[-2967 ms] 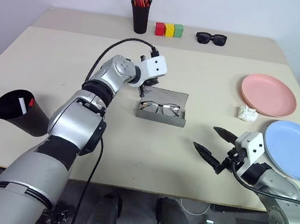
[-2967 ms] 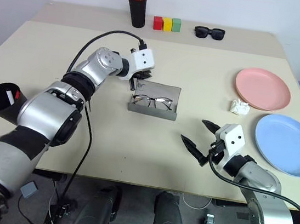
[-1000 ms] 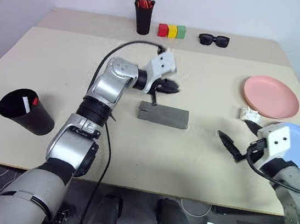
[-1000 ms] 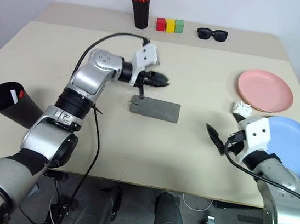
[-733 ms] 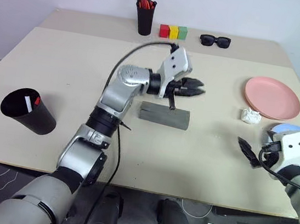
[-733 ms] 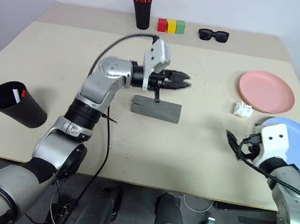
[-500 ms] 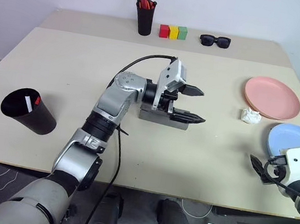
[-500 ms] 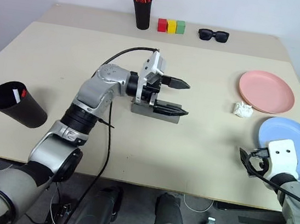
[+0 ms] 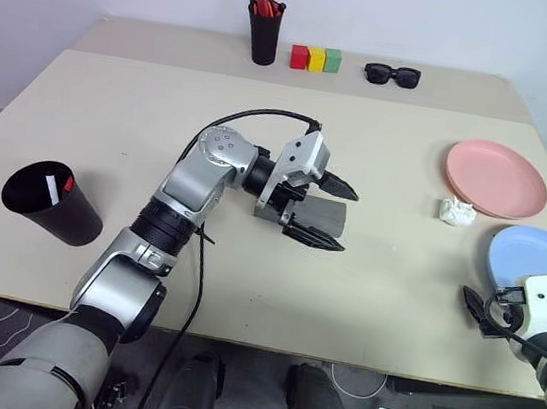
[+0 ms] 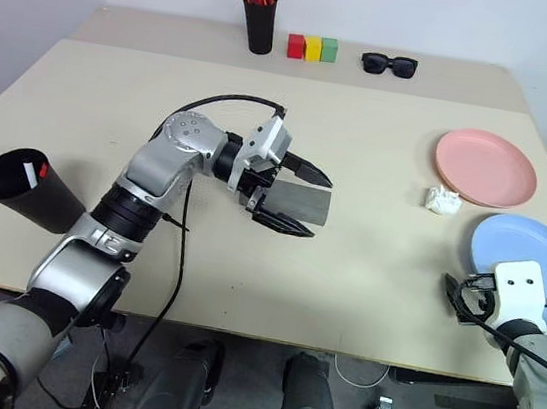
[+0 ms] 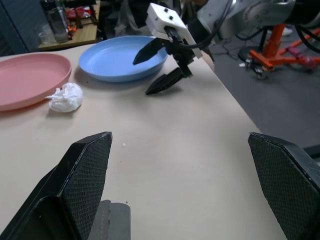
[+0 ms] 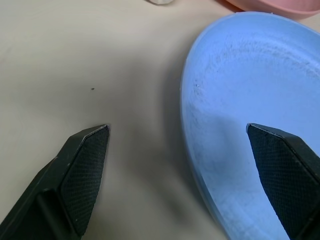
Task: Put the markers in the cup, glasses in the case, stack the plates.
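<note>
Two plates sit at the right end of the beige table (image 9: 114, 113): the salmon pink plate (image 9: 494, 177) farther back and the light blue plate (image 9: 537, 270) nearer the front edge, apart and not stacked, with a crumpled white paper ball (image 9: 457, 211) lying between them toward the table's middle. The right gripper (image 10: 465, 295) hovers low at the front edge just beside the blue plate, its black fingers spread wide with nothing between them; in its wrist view one finger is over bare tabletop and the other over the blue plate's rim. The left gripper (image 9: 319, 209) reaches across the middle of the table, pointing toward the right, its fingers parted wide and empty, one above the far edge and one above the near edge of the grey case (image 9: 315, 213), which lies flat with its lid closed. At the left front corner the black cup (image 9: 52, 204) stands upright, mouth up, with the white marker (image 9: 51, 183) and the red marker (image 9: 68, 182) inside. Along the back edge stand a black pen holder (image 9: 264, 34) with orange-red pens, three coloured blocks (image 9: 316, 59) and black sunglasses (image 9: 391, 75).
</note>
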You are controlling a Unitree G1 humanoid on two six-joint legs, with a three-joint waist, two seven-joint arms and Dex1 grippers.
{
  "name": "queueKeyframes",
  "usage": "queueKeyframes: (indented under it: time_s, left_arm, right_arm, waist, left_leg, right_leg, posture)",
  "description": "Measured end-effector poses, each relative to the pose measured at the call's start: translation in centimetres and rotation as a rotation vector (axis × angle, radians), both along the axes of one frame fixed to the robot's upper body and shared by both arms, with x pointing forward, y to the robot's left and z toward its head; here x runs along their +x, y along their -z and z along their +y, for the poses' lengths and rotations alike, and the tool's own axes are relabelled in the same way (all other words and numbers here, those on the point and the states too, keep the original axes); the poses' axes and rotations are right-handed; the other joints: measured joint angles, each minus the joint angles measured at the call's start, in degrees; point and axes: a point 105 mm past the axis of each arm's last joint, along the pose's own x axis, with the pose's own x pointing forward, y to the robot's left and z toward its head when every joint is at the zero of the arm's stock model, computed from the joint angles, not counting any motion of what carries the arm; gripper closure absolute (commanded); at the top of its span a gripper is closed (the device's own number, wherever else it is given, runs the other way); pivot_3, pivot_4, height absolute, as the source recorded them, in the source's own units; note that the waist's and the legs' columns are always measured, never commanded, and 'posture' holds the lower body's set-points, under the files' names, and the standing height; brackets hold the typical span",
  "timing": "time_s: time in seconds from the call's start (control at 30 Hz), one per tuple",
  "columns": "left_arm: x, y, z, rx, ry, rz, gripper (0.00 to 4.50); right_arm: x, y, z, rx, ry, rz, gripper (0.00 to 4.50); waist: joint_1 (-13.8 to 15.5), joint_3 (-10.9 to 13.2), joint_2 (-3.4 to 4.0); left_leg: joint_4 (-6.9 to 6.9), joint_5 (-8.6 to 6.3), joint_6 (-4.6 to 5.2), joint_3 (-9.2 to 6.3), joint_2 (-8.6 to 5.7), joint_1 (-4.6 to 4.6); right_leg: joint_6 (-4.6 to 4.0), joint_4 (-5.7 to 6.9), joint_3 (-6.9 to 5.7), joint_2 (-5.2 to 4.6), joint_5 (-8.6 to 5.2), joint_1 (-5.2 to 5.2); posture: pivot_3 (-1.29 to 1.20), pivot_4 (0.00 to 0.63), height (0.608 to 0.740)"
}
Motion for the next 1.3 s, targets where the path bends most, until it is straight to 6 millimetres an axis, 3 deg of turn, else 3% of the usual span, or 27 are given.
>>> queueKeyframes:
  time_s: [0.03,0.13,0.37,0.8,1.07,1.3]
  left_arm:
    - [0.0,0.1,0.1,0.011,-0.001,-0.006,0.04]
    - [0.1,0.4,0.4,0.029,-0.006,-0.017,0.0]
    - [-0.3,0.9,0.8,0.049,-0.01,-0.015,0.0]
    - [-0.2,0.9,1.0,0.04,-0.081,-0.006,0.0]
    - [-0.1,0.7,1.0,0.019,-0.132,-0.012,0.0]
    - [0.2,0.9,1.5,0.009,-0.21,-0.012,0.0]
  right_arm:
    - [0.1,0.0,0.0,0.003,0.001,-0.002,0.0]
    - [0.3,0.2,0.0,0.011,-0.004,-0.004,0.88]
    - [1.2,0.8,-0.3,0.035,-0.004,-0.002,4.47]
    - [4.1,-0.4,-2.1,-0.164,0.073,-0.097,4.47]
    - [9.6,-6.6,-1.2,-0.266,0.016,-0.298,4.47]
    - [15.0,-6.8,1.1,-0.275,-0.137,-0.245,4.47]
  waist:
    - [0.0,0.0,0.0]
    - [0.0,0.0,0.0]
    - [0.1,0.0,0.0]
    - [-0.1,0.0,-0.05]
    - [-1.1,0.0,0.02]
    - [-1.8,0.0,0.07]
  left_leg:
    - [0.0,0.0,0.0,0.0,0.0,0.01]
    - [0.01,0.0,0.0,0.0,0.0,0.02]
    - [0.02,0.0,0.0,0.0,0.0,0.02]
    - [-0.01,0.0,0.0,0.01,0.0,0.14]
    - [-0.07,0.0,0.0,0.02,0.0,0.16]
    - [-0.13,0.01,0.0,0.06,0.0,0.16]
  right_leg:
    - [0.0,0.0,0.0,0.0,0.0,0.0]
    - [0.0,-0.01,0.0,0.0,0.0,0.04]
    - [0.0,-0.04,0.0,0.0,0.0,0.07]
    - [0.0,-0.07,0.02,-0.01,0.0,0.17]
    - [0.0,-0.05,0.02,0.0,0.0,0.14]
    - [0.0,-0.04,0.07,0.0,0.01,0.06]
  posture:
    - [0.0,0.15,0.74]
    - [0.0,0.15,0.74]
    - [0.0,0.15,0.74]
    - [0.0,0.15,0.74]
    - [0.0,0.15,0.74]
    - [0.0,0.15,0.74]
